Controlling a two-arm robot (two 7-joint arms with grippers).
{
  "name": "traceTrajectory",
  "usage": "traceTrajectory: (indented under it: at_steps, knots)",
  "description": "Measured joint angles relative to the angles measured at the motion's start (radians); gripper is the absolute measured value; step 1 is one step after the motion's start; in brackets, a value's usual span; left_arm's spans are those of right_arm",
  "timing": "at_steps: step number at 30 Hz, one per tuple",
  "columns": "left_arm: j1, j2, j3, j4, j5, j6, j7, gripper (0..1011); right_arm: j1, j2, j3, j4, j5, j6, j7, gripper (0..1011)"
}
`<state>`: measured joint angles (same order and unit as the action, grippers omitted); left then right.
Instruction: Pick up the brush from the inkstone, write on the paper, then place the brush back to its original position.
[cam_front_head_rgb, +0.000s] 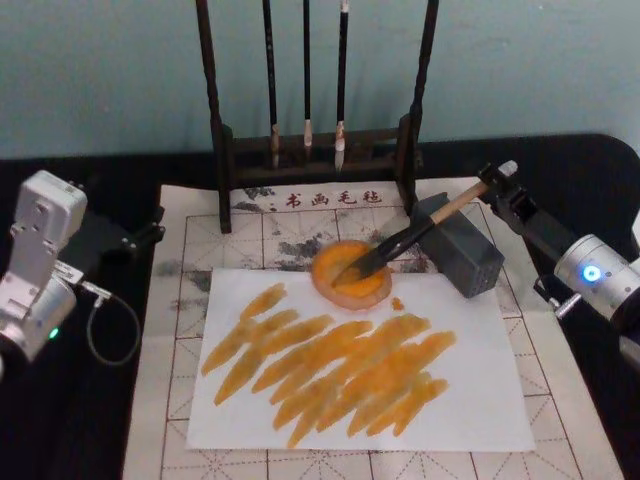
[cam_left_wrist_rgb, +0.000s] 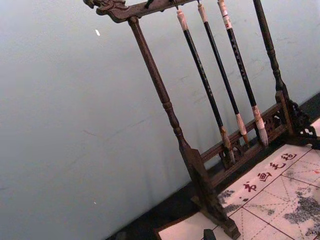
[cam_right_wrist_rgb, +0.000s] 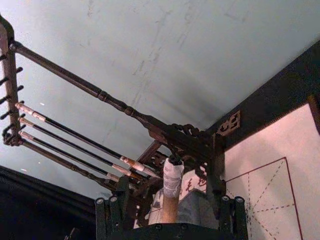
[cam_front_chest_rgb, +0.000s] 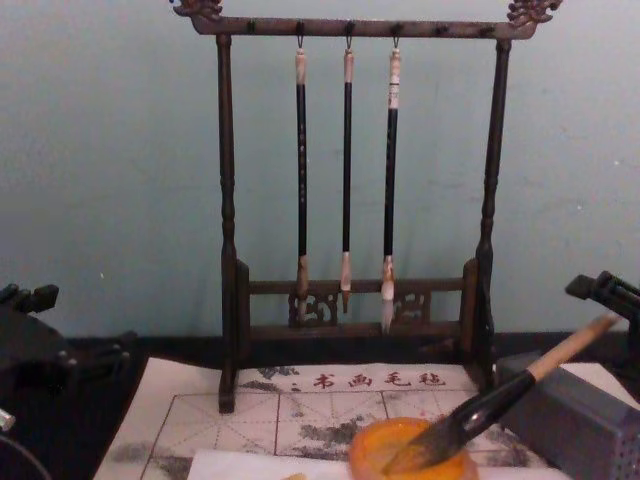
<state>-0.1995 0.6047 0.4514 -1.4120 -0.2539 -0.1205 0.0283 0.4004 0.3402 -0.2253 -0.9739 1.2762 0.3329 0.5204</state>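
The brush (cam_front_head_rgb: 410, 235) lies slanted, its dark bristles in the round orange inkstone (cam_front_head_rgb: 345, 285) and its tan handle propped on a grey block (cam_front_head_rgb: 462, 250). The chest view shows the brush (cam_front_chest_rgb: 500, 400) from the side. My right gripper (cam_front_head_rgb: 500, 182) is at the handle's far end. In the right wrist view this gripper (cam_right_wrist_rgb: 170, 201) is open, with the handle end (cam_right_wrist_rgb: 171, 185) between its spread fingers and a gap on each side. The white paper (cam_front_head_rgb: 480, 400) in front carries many orange strokes. My left gripper (cam_front_head_rgb: 140, 238) is parked at the table's left, off the mat.
A dark wooden rack (cam_front_head_rgb: 225, 140) with three thin black brushes (cam_front_head_rgb: 306, 70) stands at the back. A grid-lined mat (cam_front_head_rgb: 190, 250) with red characters lies under the paper. The rack post (cam_front_head_rgb: 408, 170) stands close to the grey block.
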Motion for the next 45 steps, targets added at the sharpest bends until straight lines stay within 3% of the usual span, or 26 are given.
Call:
traceTrajectory:
  at_steps: [29,34,45]
  knots:
    - [0.000,0.000,0.000,0.000,0.000,0.000,0.000,1001,-0.002,0.000,0.002,-0.003,-0.001,0.001,0.000,993]
    - [0.000,0.000,0.000,0.000,0.000,0.000,0.000,1001,-0.002,0.000,0.003,-0.003,-0.002,0.001,-0.001,908]
    - [0.000,0.000,0.000,0.000,0.000,0.000,0.000,1001,-0.002,0.000,0.003,-0.004,-0.003,0.000,-0.001,583]
